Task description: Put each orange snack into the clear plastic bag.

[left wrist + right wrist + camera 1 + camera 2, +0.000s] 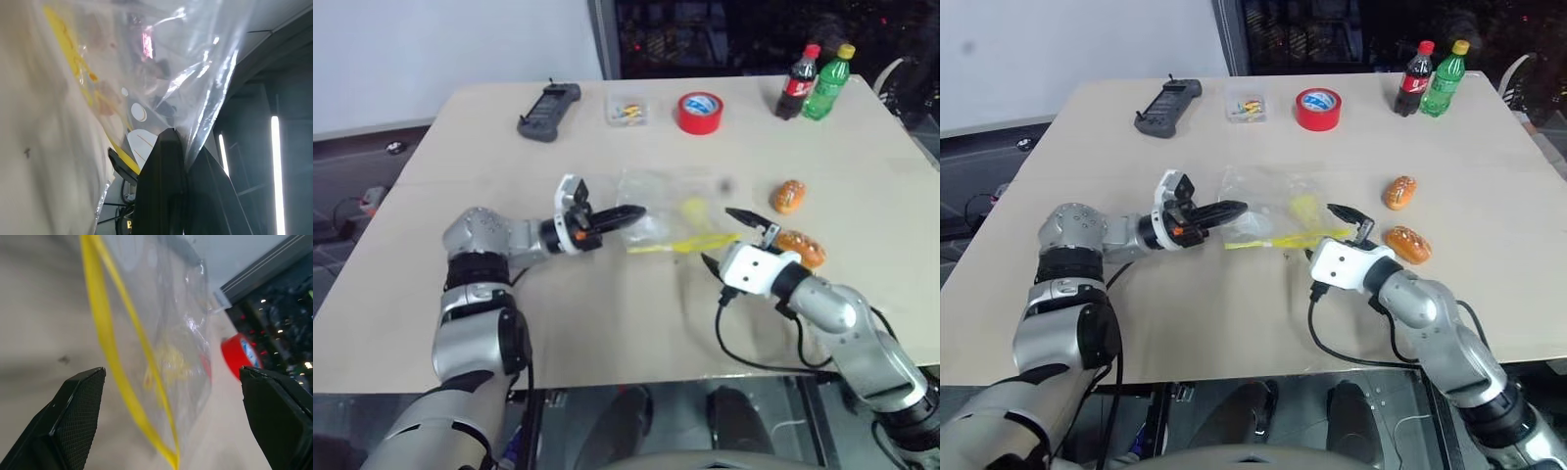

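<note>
Both orange snacks [788, 196] [802, 247] lie outside the clear plastic bag [671, 211], just beside the wide-open right gripper [724, 235]; the left gripper [631, 214] pinches the bag's edge.

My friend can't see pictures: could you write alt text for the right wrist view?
Two open black fingers frame a clear plastic bag with a yellow seal strip, hanging over a beige table. A red tape roll sits behind.

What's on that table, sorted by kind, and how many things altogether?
Orange snacks: 2
Drink bottles: 2, one dark cola with a red cap, one green with a yellow cap
Clear plastic bag: 1
Red tape roll: 1
Small clear box of coloured bits: 1
Black handheld controller: 1
Total: 8
</note>
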### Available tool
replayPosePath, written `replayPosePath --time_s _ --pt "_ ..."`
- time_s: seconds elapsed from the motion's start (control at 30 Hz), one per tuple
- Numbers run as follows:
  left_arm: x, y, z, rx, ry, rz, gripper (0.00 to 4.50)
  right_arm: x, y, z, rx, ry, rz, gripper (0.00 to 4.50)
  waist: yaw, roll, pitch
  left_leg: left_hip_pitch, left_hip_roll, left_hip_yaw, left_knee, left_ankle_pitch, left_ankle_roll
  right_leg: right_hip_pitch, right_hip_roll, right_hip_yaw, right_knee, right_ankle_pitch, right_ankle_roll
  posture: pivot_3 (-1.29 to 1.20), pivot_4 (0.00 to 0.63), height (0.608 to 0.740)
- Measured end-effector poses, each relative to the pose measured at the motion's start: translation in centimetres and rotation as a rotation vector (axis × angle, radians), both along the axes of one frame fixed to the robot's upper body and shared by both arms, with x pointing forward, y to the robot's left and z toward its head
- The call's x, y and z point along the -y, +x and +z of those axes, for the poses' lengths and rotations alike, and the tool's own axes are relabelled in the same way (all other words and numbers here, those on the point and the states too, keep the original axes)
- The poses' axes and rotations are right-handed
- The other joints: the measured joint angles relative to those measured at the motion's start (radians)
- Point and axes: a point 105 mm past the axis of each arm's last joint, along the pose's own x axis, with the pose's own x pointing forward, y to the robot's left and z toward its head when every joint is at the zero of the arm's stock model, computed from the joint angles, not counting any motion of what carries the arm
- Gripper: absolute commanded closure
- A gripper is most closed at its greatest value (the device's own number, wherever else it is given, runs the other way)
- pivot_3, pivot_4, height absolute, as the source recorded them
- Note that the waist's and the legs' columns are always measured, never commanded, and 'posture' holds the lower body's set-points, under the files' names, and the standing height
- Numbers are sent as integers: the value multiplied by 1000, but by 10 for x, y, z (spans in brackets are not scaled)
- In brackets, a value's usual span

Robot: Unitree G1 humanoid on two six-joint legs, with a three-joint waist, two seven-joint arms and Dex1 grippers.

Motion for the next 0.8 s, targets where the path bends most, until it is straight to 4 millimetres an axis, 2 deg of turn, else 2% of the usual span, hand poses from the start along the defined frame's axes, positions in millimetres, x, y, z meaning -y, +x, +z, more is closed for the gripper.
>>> replayPosePath --time_s 0.2,0.33,0.37,0.47,0.5,0.53,0.57,0.6,0.63,0.7,0.73,0.8 --pt "-3 1 7 12 -20 26 4480 -13 18 -6 -17 32 -9 0 -3 0 0 0 0 0 0 0 0 0 0 1 0 1 -1 0 150 740" --pt "-4 -3 9 28 -24 35 4500 -18 31 -13 -51 73 -26 1201 -5 0 0 0 0 0 0 0 0 0 0 1 0 1 -2 0 150 740" --pt "-5 -4 10 30 -29 38 4500 -19 33 -14 -55 83 -28 1716 -6 0 0 0 0 0 0 0 0 0 0 1 0 1 -2 0 150 740" --pt "-9 -5 16 51 -36 58 4500 -18 40 -12 -50 107 -35 2860 -6 0 0 0 0 0 0 0 0 0 0 1 0 1 -2 0 150 740" --pt "-10 -5 17 57 -32 68 4500 -17 42 -9 -44 111 -37 3400 -6 0 0 0 0 0 0 0 0 0 0 1 0 1 -2 0 150 740" --pt "-12 -5 17 60 -30 77 4500 -16 44 -7 -38 114 -41 3586 -6 0 0 0 0 1 0 0 0 0 0 1 0 1 -2 0 150 740" --pt "-12 -5 17 61 -30 80 4500 -16 44 -7 -37 115 -40 4065 -6 0 0 0 0 1 0 0 0 0 0 1 0 2 -2 0 150 740" --pt "-15 -4 17 61 -32 91 4500 -15 46 -5 -31 118 -40 4065 -7 0 0 1 0 1 0 0 0 0 0 1 0 1 -2 0 150 740" --pt "-18 -4 16 57 -27 109 4500 -13 48 -2 -26 130 -45 4362 -7 0 0 1 0 1 0 0 0 0 0 1 0 2 -2 0 150 740" --pt "-25 -4 15 94 11 162 4500 -11 52 7 -13 148 -46 4449 -9 0 0 1 1 2 0 0 0 -1 0 2 0 2 -3 0 150 740" --pt "-30 -5 12 151 86 213 4094 -12 57 13 -15 150 -37 4500 -13 0 0 1 1 3 -1 0 0 -1 1 3 0 2 -4 0 150 740" --pt "-37 -10 6 253 252 275 3778 -9 69 26 -12 152 -49 4500 -16 0 0 1 2 5 -1 0 0 -1 1 4 0 3 -5 0 150 740"
